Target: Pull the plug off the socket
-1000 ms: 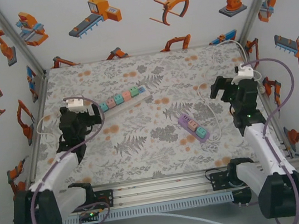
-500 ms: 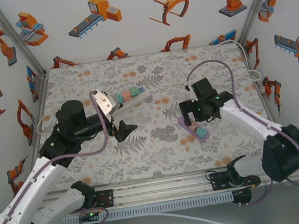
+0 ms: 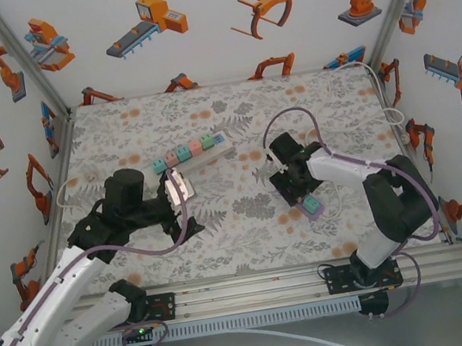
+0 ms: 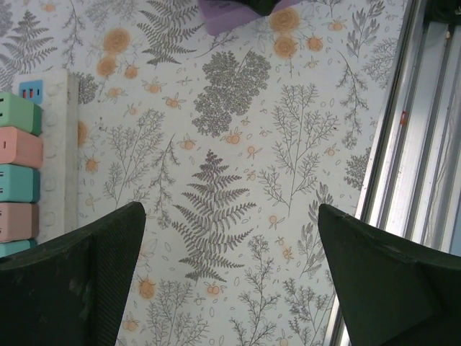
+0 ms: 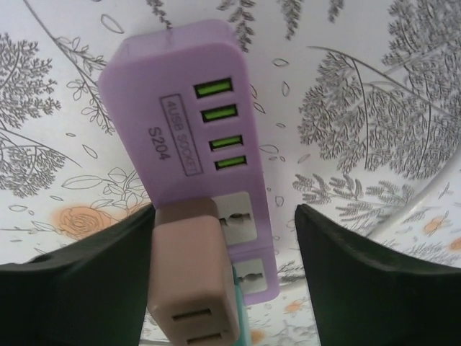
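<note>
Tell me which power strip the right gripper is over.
The purple strip, its tan plug straddled by the right gripper; the white strip carrying pastel plugs lies near the left gripper.

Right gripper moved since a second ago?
Yes. The right gripper went left from the right edge of the table and now sits over the purple socket strip.

We see two slim arms built alike: the left arm [image 3: 53, 293] and the right arm [image 3: 343, 165] have smooth white links joined by chunky black cylindrical joints. A dull-purple left cable [image 3: 139, 253] trails loosely along one, and a matching right cable [image 3: 291, 111] runs from the other. Each has a black base bracket [image 3: 135, 296]. The left pincer [image 4: 230, 288] and right pincer [image 5: 227, 274] carry broad matte black fingers [image 4: 72, 288] with finely ribbed inner faces, and a pale plate [image 3: 176, 185] marks the left wrist.
</note>
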Controlling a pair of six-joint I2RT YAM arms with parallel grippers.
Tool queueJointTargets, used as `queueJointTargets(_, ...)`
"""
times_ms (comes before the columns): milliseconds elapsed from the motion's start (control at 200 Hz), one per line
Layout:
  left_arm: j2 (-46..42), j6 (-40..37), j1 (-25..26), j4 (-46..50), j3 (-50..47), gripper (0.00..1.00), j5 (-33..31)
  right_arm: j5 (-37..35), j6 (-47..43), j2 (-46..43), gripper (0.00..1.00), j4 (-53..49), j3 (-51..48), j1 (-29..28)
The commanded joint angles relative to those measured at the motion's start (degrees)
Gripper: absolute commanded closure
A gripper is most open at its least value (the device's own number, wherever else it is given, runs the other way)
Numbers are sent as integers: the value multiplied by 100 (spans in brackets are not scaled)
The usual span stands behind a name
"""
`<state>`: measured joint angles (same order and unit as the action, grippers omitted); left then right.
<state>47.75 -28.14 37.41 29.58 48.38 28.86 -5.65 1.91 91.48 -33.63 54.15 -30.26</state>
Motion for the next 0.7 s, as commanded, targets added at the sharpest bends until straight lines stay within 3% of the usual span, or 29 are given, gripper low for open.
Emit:
queueJointTargets(0,-182,-265,-23,39,-124,3,86,261,-216,-107,48,221,50,-62)
queueJointTargets(250,-395,-688,-22,83,-406,3,143,580,-691,-375,58,451,-86,-749)
queueJointTargets(366,-297,-865,-17,194,-430,3,-358,992,-733,-337,66,625,-107,-1233)
queueJointTargets(566,-314,-1345,-29,564,-462,3,60,1084,-1402,-10,65,687,-56,-2453)
queueJointTargets(696,-361,-1483,-19,559,-536,3,-230,1357,-1507,115,66,749,33,-2771)
